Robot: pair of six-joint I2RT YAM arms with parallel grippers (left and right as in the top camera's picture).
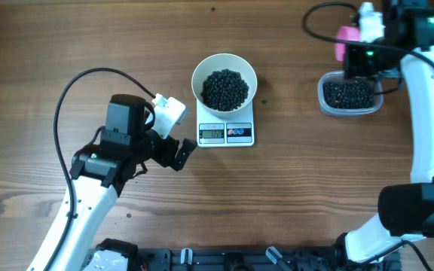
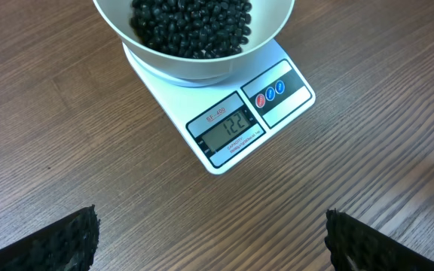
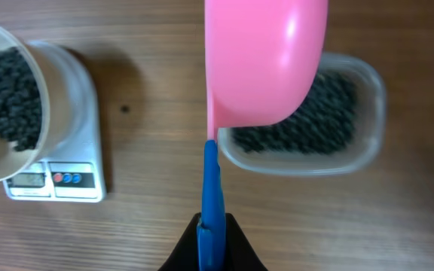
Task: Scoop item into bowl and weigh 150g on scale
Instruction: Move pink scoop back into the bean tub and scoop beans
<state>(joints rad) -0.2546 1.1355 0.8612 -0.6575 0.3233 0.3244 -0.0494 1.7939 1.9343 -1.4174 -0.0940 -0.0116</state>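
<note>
item (image 1: 225, 89) in bowl (image 1: 199, 75) on scale (image 1: 239, 141), mid wooden tabletop (image 1: 89, 38) nearer far edge; display (image 2: 233, 129) 122 | more in tub (image 1: 324, 98) by right edge | left gripper (image 2: 213, 245) wide apart, empty | right gripper (image 3: 212, 242) clamping scoop (image 3: 266, 60) handle

L arm in lower left of frame, left gripper (image 1: 176, 135) jaws wide open. R arm along right edge, right gripper (image 3: 213, 239) clamped shut, upper right.
</note>
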